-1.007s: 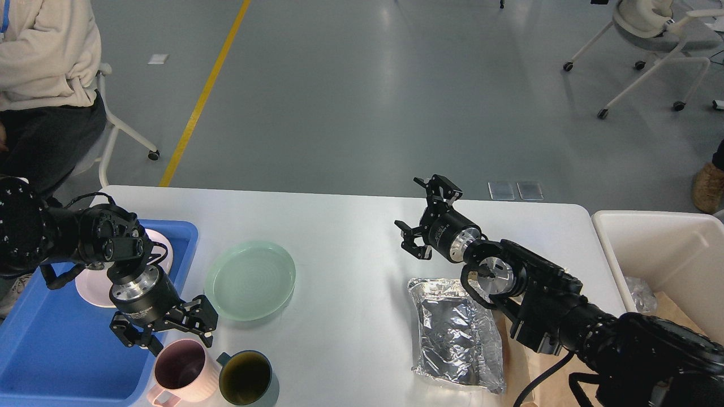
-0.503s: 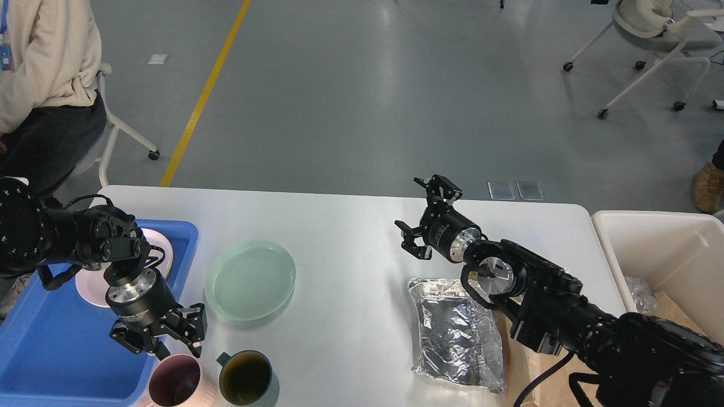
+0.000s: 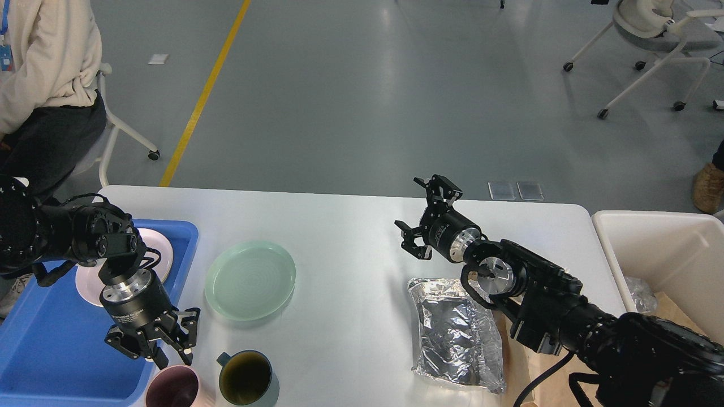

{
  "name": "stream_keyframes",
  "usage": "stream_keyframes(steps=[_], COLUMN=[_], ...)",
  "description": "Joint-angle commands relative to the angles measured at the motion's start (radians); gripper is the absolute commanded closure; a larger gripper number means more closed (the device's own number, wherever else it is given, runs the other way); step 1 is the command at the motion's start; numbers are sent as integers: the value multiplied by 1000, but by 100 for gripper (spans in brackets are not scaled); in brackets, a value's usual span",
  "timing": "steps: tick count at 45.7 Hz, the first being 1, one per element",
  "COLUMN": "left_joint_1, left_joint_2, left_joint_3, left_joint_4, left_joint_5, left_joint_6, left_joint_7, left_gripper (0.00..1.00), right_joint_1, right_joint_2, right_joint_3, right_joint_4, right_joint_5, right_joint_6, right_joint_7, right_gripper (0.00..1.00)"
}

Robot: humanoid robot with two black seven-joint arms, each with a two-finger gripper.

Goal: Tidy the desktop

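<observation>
Head view, change: left gripper (image 3: 151, 345) has drawn back toward the near edge and a little left since the earlier frames; the pink mug (image 3: 172, 389) beneath it now sits lower, cut by the frame bottom. Right arm unchanged.
Desktop: the white desktop (image 3: 350, 226) fills the lower half of the view, long axis running left to right, its far edge parallel to the frame top.
Left gripper state: fingers spread apart, pointing down, holding nothing; it hangs just above the pink mug's rim, over the desktop's near-left corner beside the blue tray (image 3: 34, 350).
Right gripper state: right gripper (image 3: 421, 217) splayed wide, empty (above bare desktop right of centre).
Other items: green plate (image 3: 250, 280), dark mug (image 3: 246, 377), foil bag (image 3: 455, 333), pink plate (image 3: 90, 285) in the tray, cream bin (image 3: 667, 237) off the right end.
</observation>
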Motion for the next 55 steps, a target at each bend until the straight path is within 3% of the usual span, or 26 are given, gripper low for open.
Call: stream_keyframes(steps=[1,3,12,24,33,46,55], left_joint_1=[-8,-14,-80,-174,-244,-266,-274], left_joint_2=[7,11,54,53,2,-73,-119], left_joint_3=[0,0,20,-19,-53,-236,-263], left_joint_4=[0,0,-5,-17,-93,-207,-245], left_joint_5=[-1,-1,0,192,287,416,433], left_joint_6=[2,2,-4,-4,-4,-4,-4], left_joint_7=[0,0,0,6,6,10,10], left_gripper=[19,12,4,4,4,4,4], right_joint_1=[0,0,0,0,0,0,0], right_joint_2=[0,0,0,0,0,0,0], right_joint_3=[0,0,0,0,0,0,0], right_joint_4=[0,0,0,1,0,1,0], right_joint_5=[0,0,0,0,0,0,0], right_joint_6=[0,0,0,0,0,0,0], right_joint_7=[-1,1,-1,-1,1,-1,-1], right_gripper=[0,0,0,0,0,0,0])
